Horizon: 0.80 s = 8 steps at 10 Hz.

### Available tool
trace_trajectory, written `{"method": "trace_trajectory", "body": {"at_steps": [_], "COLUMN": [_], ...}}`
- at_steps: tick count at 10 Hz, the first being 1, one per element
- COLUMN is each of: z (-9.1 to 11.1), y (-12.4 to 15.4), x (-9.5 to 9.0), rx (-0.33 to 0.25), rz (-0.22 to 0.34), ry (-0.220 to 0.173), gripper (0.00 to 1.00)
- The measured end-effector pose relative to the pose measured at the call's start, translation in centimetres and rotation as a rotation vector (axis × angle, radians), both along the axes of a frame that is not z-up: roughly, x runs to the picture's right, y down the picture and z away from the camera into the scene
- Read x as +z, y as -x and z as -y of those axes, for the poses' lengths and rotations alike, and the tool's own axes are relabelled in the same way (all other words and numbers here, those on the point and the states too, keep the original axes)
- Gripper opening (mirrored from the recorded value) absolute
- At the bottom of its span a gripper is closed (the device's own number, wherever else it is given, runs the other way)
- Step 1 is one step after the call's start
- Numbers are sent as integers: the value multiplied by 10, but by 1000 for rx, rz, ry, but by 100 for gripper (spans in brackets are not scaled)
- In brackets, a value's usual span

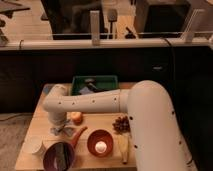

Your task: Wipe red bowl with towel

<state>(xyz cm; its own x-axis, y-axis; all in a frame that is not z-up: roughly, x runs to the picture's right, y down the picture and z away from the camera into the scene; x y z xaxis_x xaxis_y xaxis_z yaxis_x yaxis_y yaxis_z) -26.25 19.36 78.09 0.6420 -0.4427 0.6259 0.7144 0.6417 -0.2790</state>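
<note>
None of the wiping looks done: the red bowl (100,143) sits near the front edge of the surface (37,125), beside a purple bowl (59,155), with something pale inside. Farther back and left, the claw (61,128) hangs low over a crumpled grey towel (64,130), apart from the bowl; whether it grips cannot be told.
</note>
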Motion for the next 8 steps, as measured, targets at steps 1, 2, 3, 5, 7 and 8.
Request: {"method": "trace_trajectory", "body": {"at_steps": [1, 2, 3, 5, 7, 8], "z": [2, 5, 9, 12, 10, 11], "y": [-11, -21, -31, -48, -73, -82], "x": [-5, -16, -26, -42, -49, -54], "rx": [34, 81, 116, 168, 215, 224], "rz": [4, 25, 27, 7, -42, -72], "ry": [-2, -15, -31, -50, -69, -74], "gripper": [0, 0, 0, 0, 0, 0]}}
